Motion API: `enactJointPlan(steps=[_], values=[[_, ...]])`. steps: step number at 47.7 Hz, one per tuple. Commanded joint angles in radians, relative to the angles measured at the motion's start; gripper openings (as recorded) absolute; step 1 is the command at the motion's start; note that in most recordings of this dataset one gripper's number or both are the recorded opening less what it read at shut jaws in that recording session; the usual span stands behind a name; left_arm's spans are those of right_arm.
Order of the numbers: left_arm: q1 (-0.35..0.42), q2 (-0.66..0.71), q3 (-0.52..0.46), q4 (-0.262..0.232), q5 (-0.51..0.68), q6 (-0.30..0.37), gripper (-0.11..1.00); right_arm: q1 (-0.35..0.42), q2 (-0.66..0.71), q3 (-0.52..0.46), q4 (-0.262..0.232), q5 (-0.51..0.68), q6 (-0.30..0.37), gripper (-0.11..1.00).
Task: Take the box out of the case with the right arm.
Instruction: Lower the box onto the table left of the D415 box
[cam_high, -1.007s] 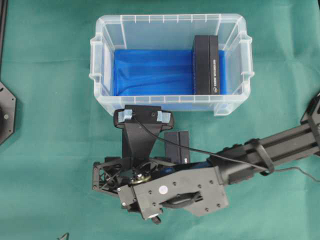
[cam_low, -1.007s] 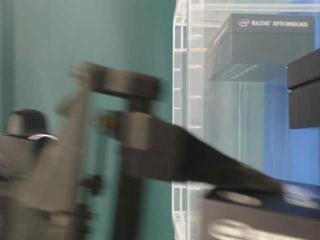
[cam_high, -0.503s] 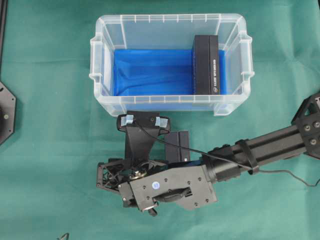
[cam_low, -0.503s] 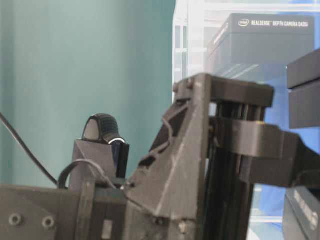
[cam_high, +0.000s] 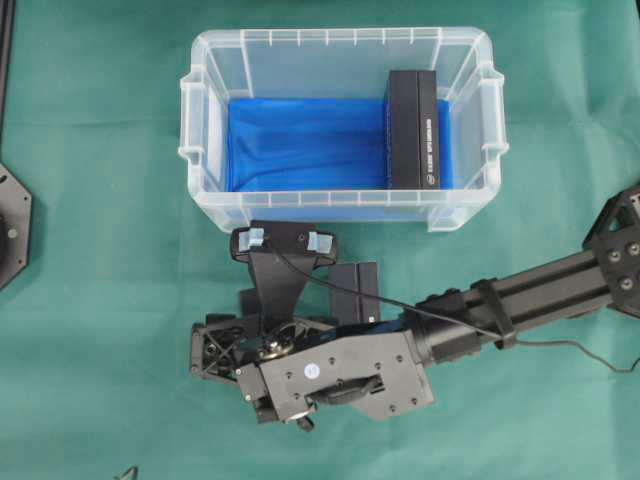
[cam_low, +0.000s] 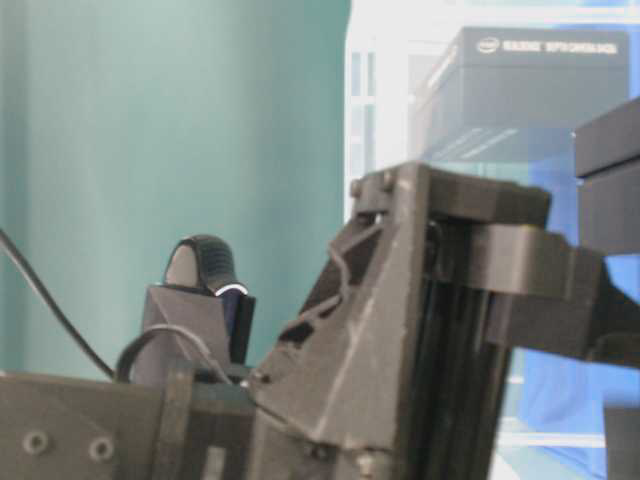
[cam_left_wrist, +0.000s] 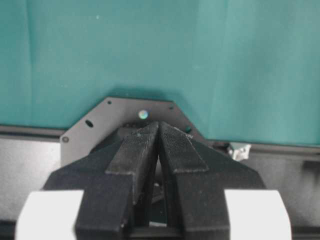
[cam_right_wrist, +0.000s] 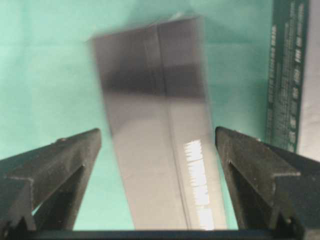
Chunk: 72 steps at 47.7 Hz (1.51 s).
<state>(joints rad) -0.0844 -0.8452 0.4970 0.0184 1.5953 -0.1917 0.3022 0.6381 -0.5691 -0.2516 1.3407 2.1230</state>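
The clear case (cam_high: 203, 110) with its blue floor stands at the back of the green cloth. One black box (cam_high: 413, 130) stands on edge inside it at the right end, also seen in the table-level view (cam_low: 520, 90). My right gripper (cam_right_wrist: 157, 131) is open in front of the case. A black box (cam_right_wrist: 155, 125) lies between its fingers with green cloth showing on both sides. Another black box (cam_high: 355, 290) rests on the cloth, partly under the right arm (cam_high: 520, 300). My left gripper (cam_left_wrist: 159, 124) is shut on nothing, off to the left.
A box side with printed text (cam_right_wrist: 287, 75) stands just right of the right gripper's fingers. The wrist camera on its mount (cam_high: 285, 243) hangs close to the case's front wall. The left arm's base plate (cam_high: 10, 225) sits at the left edge.
The right jaws have spread apart and no longer press the box between them. The right arm mainly came down toward the cloth.
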Motion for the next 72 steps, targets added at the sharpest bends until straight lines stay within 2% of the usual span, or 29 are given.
enactJointPlan(steps=[1,13,22,36,40,48,72], values=[[-0.002,0.003,-0.011,0.003,-0.003,-0.002,0.00,-0.002,-0.032,-0.009,-0.008,-0.003,0.000,0.93],[-0.002,0.002,-0.011,0.003,-0.003,-0.002,0.00,-0.002,-0.058,-0.009,-0.009,0.012,-0.002,0.92],[-0.002,0.002,-0.011,0.003,-0.003,-0.002,0.00,-0.002,-0.127,-0.020,-0.018,0.069,-0.021,0.91],[-0.002,0.002,-0.011,0.002,-0.003,-0.003,0.00,-0.002,-0.252,-0.091,-0.123,0.225,-0.118,0.91],[-0.002,0.002,-0.011,0.003,-0.002,-0.003,0.00,-0.003,-0.267,-0.112,-0.140,0.268,-0.138,0.91],[-0.002,0.003,-0.011,0.003,-0.002,-0.002,0.00,-0.012,-0.268,-0.120,-0.140,0.293,-0.161,0.91],[-0.002,0.002,-0.009,0.003,-0.003,-0.002,0.00,-0.015,-0.270,-0.118,-0.127,0.287,-0.164,0.91]])
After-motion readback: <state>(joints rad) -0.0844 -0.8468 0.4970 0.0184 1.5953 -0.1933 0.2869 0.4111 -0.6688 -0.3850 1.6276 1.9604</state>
